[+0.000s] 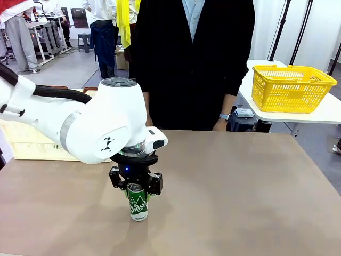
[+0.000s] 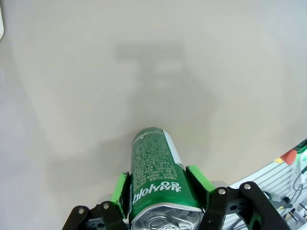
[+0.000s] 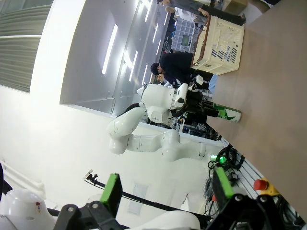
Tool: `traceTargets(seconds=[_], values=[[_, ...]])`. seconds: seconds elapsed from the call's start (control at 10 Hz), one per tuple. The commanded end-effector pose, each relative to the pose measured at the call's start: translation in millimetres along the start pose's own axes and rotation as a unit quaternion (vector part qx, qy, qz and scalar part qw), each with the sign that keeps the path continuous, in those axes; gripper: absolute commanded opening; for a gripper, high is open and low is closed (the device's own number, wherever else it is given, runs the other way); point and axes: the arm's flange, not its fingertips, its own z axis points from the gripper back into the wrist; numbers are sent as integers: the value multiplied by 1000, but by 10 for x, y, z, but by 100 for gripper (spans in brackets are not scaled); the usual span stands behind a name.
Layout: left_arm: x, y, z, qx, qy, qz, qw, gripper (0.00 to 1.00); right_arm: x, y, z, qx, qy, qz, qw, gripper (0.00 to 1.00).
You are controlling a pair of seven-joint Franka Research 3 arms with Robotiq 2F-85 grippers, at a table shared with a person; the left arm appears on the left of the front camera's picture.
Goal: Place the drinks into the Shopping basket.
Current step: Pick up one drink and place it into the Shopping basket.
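Pads (image 2: 121,190) of left tool (image 1: 136,184) flank slim glossy green can (image 1: 138,205).

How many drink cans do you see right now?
1: the green can stands upright on the table, clamped between the left hand's pads.

I work in a robotics lab: beyond my brown table (image 1: 240,186) stand other workbenches (image 1: 45,29), tripod legs (image 1: 290,26) and a yellow mesh basket (image 1: 292,88).
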Motion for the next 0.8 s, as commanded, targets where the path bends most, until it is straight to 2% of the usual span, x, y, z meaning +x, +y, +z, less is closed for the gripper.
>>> traceTargets(seconds=[0.0, 0.1, 0.3, 0.5, 0.6, 0.7], values=[[21, 47, 26, 10, -11, 11, 1000, 0, 8, 48, 15, 1, -2, -6, 1000, 100], [33, 110, 226, 6, -22, 8, 1000, 0, 8, 48, 15, 1, -2, -6, 1000, 100], [153, 385, 1076, -17, -44, -14, 999, 0, 8, 48, 15, 1, -2, -6, 1000, 100], [246, 702, 2139, 5, -91, 14, 996, 0, 8, 48, 15, 1, -2, -6, 1000, 100], [251, 881, 2542, 0, -123, 7, 992, 0, 8, 48, 15, 1, -2, -6, 1000, 100], [355, 1242, 2923, -2, -162, -19, 987, 0, 8, 48, 15, 1, -2, -6, 1000, 100]])
